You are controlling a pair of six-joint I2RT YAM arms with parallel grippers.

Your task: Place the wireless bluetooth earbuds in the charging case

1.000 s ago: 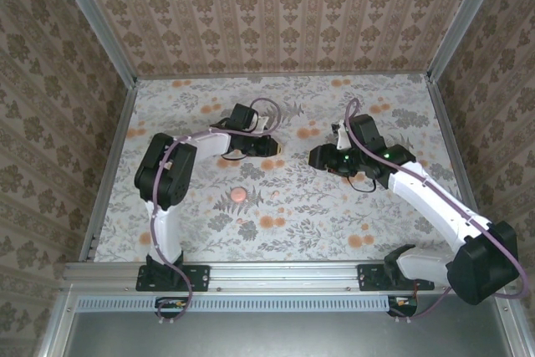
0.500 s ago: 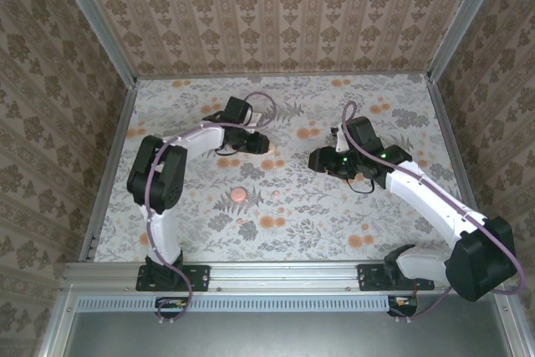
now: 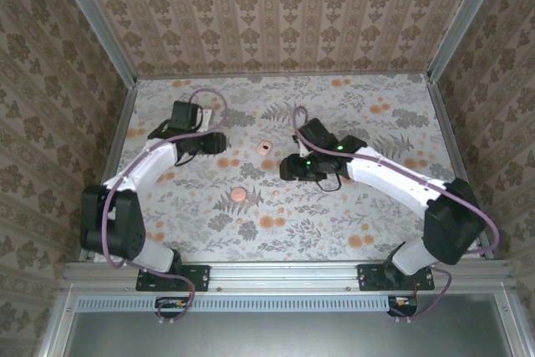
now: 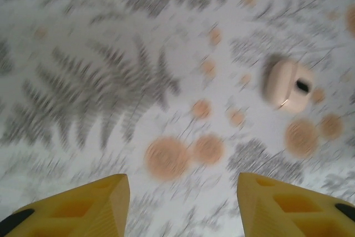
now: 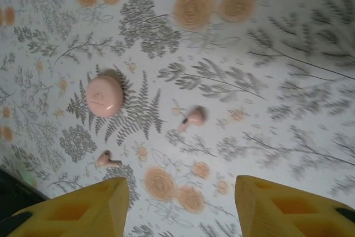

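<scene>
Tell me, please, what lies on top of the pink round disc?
Nothing: the top of the pink round disc is bare. Two earbuds lie on the table beside it, not touching it. Anything under or inside it is hidden.

The left arm (image 3: 149, 163) and the right arm (image 3: 389, 181) share one build: white tubular links between bulky black joint housings. A lilac cable (image 3: 207, 92) loops along each. Black base plates (image 3: 171, 277) lie toward six o'clock. A green light (image 3: 307, 159) glows on the right wrist. The left hand (image 4: 183, 192) and right hand (image 5: 180, 198) have blocky yellow fingers (image 4: 77, 209) with moulded recesses.
</scene>
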